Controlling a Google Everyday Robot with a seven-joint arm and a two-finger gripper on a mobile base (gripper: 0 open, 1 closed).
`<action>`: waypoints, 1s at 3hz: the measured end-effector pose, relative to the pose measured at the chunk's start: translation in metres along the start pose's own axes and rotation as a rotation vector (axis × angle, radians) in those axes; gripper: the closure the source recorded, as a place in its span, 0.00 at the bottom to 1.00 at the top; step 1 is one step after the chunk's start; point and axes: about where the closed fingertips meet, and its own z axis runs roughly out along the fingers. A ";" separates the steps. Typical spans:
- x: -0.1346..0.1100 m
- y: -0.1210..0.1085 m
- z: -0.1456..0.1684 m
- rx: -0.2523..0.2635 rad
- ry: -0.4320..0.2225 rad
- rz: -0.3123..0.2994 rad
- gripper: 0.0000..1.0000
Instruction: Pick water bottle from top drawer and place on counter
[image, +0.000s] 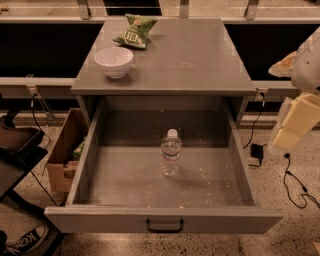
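Observation:
The water bottle (171, 152), clear with a white cap, stands upright near the middle of the open top drawer (125, 182). The drawer floor is speckled with crumbs, and its front panel carries a dark bar handle (164, 226). The grey counter (195, 57) lies above and behind the drawer. My gripper (295, 120), pale cream, hangs at the far right edge of the view. It is outside the drawer, well to the right of the bottle, and holds nothing that I can see.
A white bowl (114, 61) and a green chip bag (135, 31) sit on the counter's left side. A cardboard box (62, 150) stands on the floor left of the drawer. A shoe (22, 241) shows at bottom left. Cables (295, 185) and an adapter (257, 151) lie on the right.

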 end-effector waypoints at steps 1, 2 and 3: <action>-0.003 0.009 0.040 -0.037 -0.136 -0.005 0.00; -0.026 0.024 0.095 -0.057 -0.333 -0.056 0.00; -0.056 0.019 0.144 -0.026 -0.507 -0.078 0.00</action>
